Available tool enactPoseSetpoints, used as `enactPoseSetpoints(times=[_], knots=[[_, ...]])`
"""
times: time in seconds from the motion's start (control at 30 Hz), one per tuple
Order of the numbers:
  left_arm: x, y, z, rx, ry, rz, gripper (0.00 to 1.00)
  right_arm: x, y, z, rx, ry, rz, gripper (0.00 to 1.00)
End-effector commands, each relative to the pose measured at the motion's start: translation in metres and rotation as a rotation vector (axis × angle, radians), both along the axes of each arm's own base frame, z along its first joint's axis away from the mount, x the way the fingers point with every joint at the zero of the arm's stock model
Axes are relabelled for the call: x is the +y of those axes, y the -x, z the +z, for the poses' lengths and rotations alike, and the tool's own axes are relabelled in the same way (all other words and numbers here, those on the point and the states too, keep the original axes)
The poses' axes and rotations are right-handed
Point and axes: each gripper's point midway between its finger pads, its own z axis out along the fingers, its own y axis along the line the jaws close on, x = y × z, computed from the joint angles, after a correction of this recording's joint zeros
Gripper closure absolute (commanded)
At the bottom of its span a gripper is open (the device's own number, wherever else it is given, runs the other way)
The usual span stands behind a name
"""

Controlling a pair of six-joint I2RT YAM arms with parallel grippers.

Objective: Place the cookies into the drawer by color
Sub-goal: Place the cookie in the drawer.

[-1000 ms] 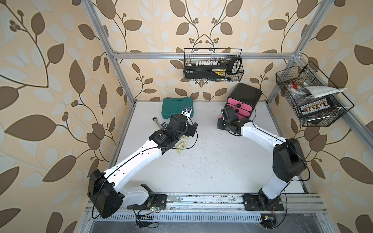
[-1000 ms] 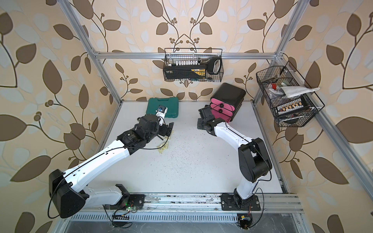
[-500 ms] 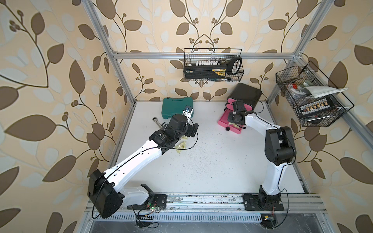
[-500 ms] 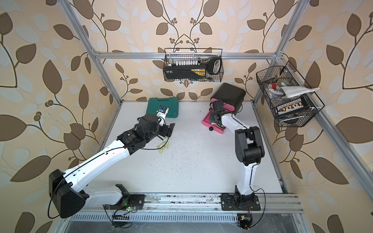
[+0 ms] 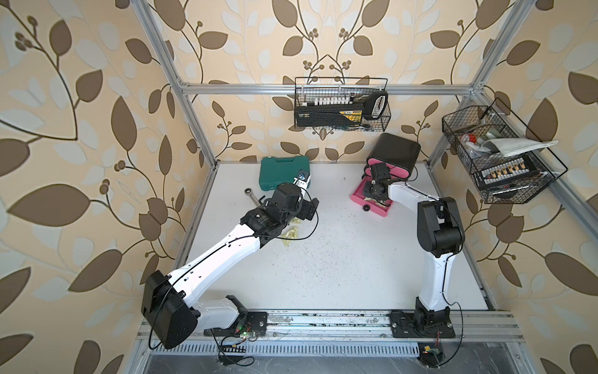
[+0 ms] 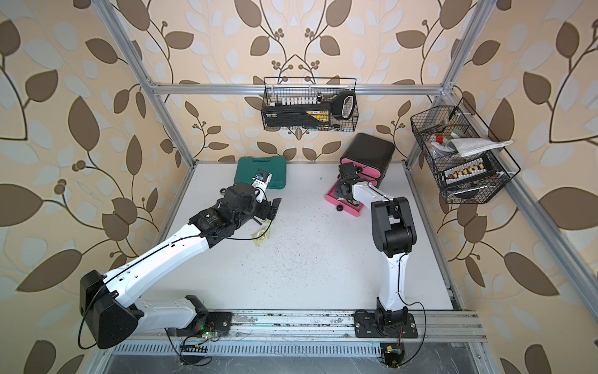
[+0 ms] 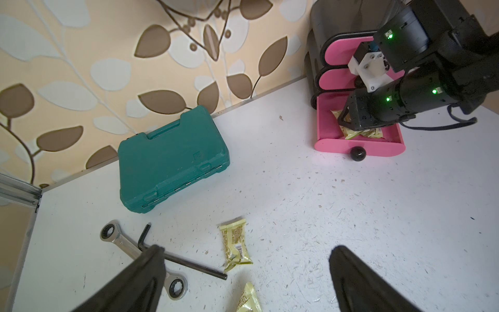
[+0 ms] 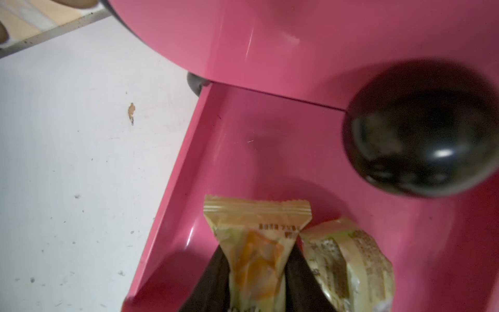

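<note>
The right claw (image 8: 256, 251) pinches a yellow-green cookie packet (image 8: 256, 232) inside the open bottom drawer (image 8: 270, 129). The left claw (image 7: 248, 248) gapes wide, well apart from that drawer.

The left arm (image 5: 226, 249) and right arm (image 5: 435, 278) look alike, with smooth white link shells between bulky, rounded black joint housings. A thin black cable (image 5: 316, 220) runs loose along each arm. Each stands on a flat black base plate (image 5: 420, 327). Green lights (image 7: 388, 99) glow on the right arm's black wrist, beside a white camera mount (image 7: 368, 66) fixed with small screws. The left end effector (image 7: 247, 250) has matte black tapered fingers (image 7: 140, 278). The right end effector (image 8: 258, 259) has fingers of the same dark, pointed shape.
</note>
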Motion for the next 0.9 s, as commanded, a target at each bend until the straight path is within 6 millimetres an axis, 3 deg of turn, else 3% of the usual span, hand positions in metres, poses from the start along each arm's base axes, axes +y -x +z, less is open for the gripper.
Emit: enactPoseSetpoints(times=[0.0, 0.33, 0.5, 0.7, 0.87], knots=[[-0.009, -0.001, 0.012, -0.036, 0.028, -0.026, 0.02, -0.012, 0.011, 0.003, 0.002, -0.014, -0.052, 0.58], [-0.005, -0.004, 0.01, -0.08, -0.028, -0.035, 0.02, 0.011, 0.035, 0.065, -0.106, -0.109, 0.025, 0.53], [-0.003, -0.01, -0.004, -0.072, -0.093, -0.067, 0.02, 0.029, 0.065, 0.105, -0.173, -0.166, 0.088, 0.53], [0.004, -0.016, -0.034, 0.068, -0.188, -0.078, 0.02, 0.062, 0.127, 0.152, -0.247, -0.279, 0.293, 0.52], [0.017, -0.002, -0.088, 0.312, -0.161, 0.017, 0.02, 0.09, 0.193, 0.158, -0.216, -0.344, 0.487, 0.5]])
